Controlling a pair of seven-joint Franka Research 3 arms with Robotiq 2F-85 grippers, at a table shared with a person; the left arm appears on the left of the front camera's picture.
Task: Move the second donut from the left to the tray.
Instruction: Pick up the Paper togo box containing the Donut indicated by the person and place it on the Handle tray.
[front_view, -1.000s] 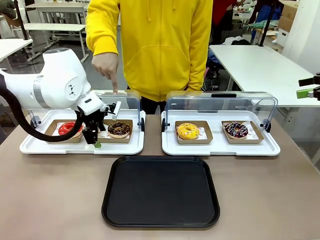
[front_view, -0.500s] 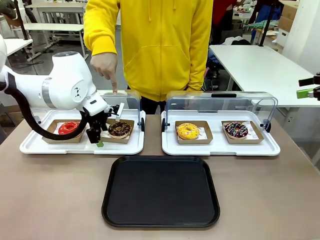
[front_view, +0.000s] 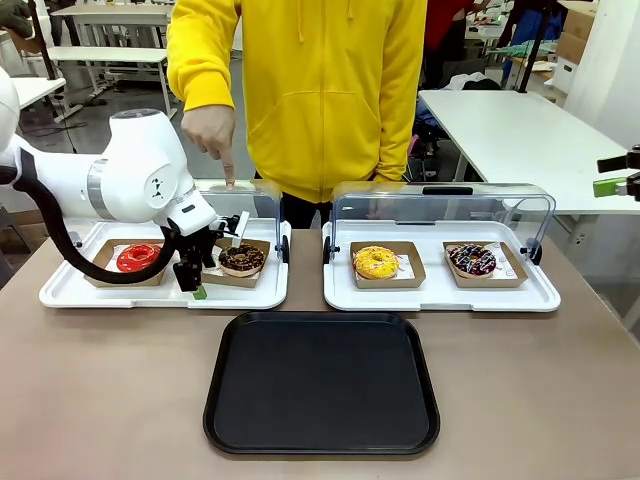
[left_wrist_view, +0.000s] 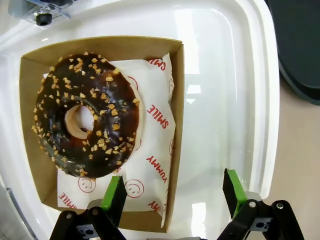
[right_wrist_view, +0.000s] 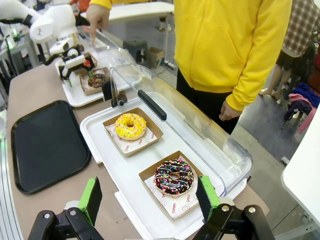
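Observation:
The chocolate donut with pale crumb specks (front_view: 241, 258) sits in its brown cardboard tray (left_wrist_view: 29, 131) on the left white tray. My left gripper (front_view: 193, 278) hangs at that cardboard tray's near-left side. In the left wrist view the left gripper (left_wrist_view: 175, 194) is open. One green pad (left_wrist_view: 116, 192) is over the paper beside the donut (left_wrist_view: 84, 115). The other pad is outside the cardboard wall, over white plastic. The black tray (front_view: 322, 382) lies at the table's near middle. High at the right, my right gripper (right_wrist_view: 150, 200) is open and holds nothing.
A person's hand (front_view: 212, 135) points a finger down onto the raised clear lid (front_view: 262, 200). A red donut (front_view: 138, 256) sits left of the chocolate one. The right white tray (front_view: 440, 295) holds a yellow donut (front_view: 376, 262) and a sprinkled donut (front_view: 472, 260).
My left arm has swung a little to the right and the gripper has edged closer to the chocolate donut's cardboard tray. The pointing hand has stayed put.

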